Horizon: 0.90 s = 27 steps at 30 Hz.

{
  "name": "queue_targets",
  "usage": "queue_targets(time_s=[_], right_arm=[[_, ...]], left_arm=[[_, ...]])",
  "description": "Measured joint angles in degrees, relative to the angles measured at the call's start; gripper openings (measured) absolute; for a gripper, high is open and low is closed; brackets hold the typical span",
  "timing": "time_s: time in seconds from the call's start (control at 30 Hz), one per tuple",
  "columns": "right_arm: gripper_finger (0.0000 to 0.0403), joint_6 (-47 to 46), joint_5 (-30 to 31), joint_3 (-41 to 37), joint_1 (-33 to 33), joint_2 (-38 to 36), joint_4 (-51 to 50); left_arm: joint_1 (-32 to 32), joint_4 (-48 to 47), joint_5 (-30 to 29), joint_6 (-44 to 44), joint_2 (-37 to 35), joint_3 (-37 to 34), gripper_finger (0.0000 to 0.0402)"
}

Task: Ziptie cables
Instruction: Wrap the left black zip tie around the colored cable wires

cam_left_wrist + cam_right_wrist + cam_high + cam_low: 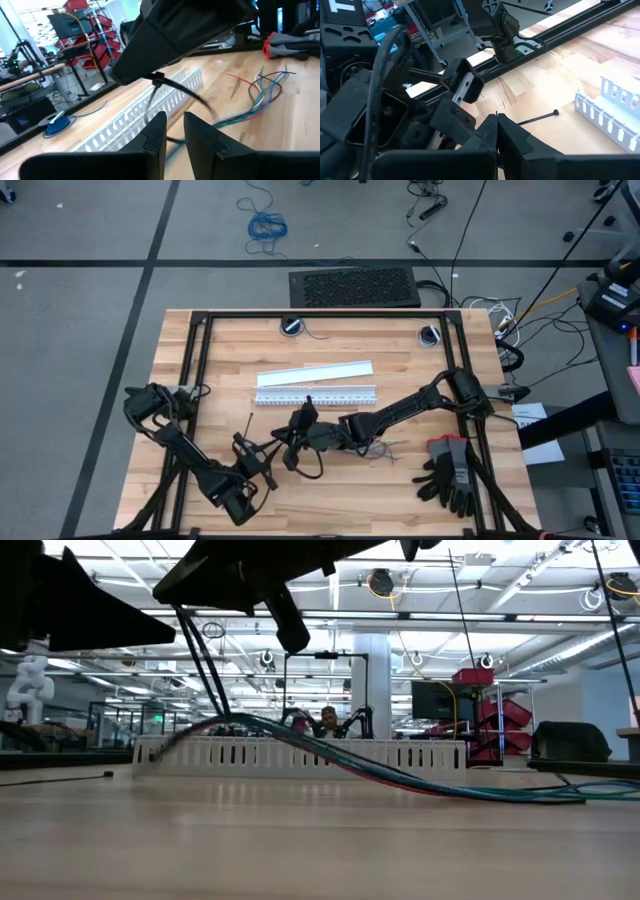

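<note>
Left gripper (174, 132): well above the front middle of the wooden table (200, 360), just left of the right gripper; its two dark fingers (157, 131) stand a narrow gap apart. A dark strand runs close past their tips, but whether they pinch it cannot be told.

Right gripper (496, 131): reaches in from the right to the middle of the table, fingers pressed fully together. A thin black strip, a ziptie (172, 86), leads off from its tip in the left wrist view; a grip on it looks likely but is not certain.

Cables (440, 783): a thin bundle of blue, green, red and grey wires. In the low view it rises from the tabletop on the right toward the grippers on the left, passing in front of the white slotted strip (300, 754). The free ends fan out loose on the wood (265, 90) near the right arm.

Second ziptie (537, 118): lies flat on the table, apart from the bundle, left of the slotted strip and near the left gripper.

White strips: the slotted one sits mid-table; a plain flat white strip (315, 371) lies just behind it.

Gloves (452, 472): black and red, at the front right corner of the table.
</note>
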<state>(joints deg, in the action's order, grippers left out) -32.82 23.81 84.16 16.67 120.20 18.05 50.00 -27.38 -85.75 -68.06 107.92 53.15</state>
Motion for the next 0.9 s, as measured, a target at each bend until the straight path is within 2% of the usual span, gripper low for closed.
queue_targets(time_s=[0.9], right_arm=[[0.0, -0.56, -1.7, 0.04, 0.28, -0.04, -0.2]], left_arm=[[-2.45, 0.42, -3.09, -0.13, -0.02, 0.02, 0.0061]])
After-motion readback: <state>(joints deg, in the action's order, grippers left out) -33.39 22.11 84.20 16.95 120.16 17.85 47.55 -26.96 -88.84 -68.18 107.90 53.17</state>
